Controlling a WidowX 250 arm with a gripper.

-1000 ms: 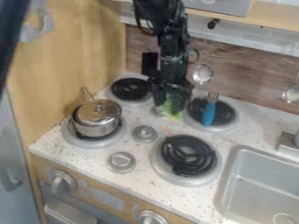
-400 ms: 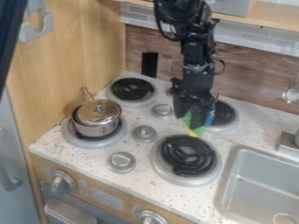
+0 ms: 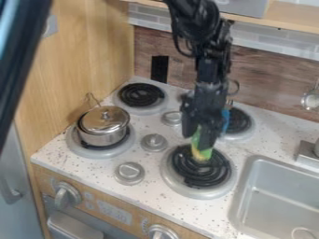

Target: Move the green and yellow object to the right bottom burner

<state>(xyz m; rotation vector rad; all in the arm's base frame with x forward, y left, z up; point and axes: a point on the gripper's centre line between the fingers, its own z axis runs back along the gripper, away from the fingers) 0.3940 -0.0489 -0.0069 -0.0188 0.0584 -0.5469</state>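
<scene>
Green and yellow object (image 3: pixel 200 150) clamped in the gripper (image 3: pixel 200 136), fingers parted just its width; burner (image 3: pixel 200 175) right below them: ease down, settle it, release softly!

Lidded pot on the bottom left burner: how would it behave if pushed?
Pot likely stiff: shiny metal walls. Lid may rattle or slide, resting on top with no visible latch. Squat shape suggests sliding before tipping.

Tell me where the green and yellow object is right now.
In the camera view, the green and yellow object is at the gripper, over the back part of the bottom right burner.
</scene>
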